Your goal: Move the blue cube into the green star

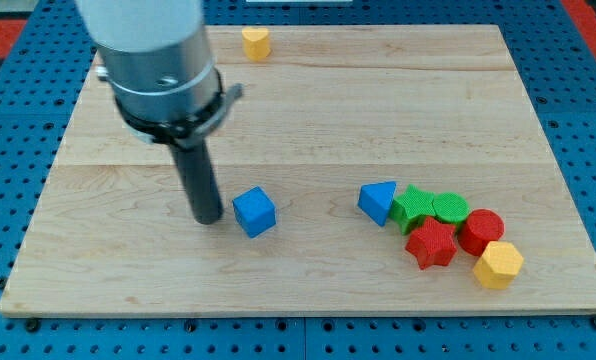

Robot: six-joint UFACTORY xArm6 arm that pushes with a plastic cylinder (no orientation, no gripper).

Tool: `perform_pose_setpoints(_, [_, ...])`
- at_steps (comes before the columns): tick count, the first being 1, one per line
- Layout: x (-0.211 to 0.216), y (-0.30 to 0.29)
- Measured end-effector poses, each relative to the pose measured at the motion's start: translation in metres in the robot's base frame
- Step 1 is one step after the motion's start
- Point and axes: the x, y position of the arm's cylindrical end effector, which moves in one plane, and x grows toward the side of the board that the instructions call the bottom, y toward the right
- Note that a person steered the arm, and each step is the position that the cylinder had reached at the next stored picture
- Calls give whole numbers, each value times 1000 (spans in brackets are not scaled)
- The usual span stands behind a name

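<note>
One rod, no hand | my tip (208,219) just left of blue cube (254,212) | green star (411,208) well right

My tip (208,217) is black. The cube (254,211) and the triangular block (378,201) are blue, the star (410,209) and round block (450,208) green, two blocks red, two yellow. The wooden board (308,110) is pale, striped with grain.

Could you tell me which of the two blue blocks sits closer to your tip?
The blue cube, just to the view's right of my tip. The other blue block, the triangular one, lies farther right, against the green star.
</note>
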Motion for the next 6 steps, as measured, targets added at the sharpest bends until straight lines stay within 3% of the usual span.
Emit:
perform_pose_setpoints(2, [5, 110])
perform_pose_setpoints(4, [-23, 72])
perform_pose_setpoints(6, [-27, 177])
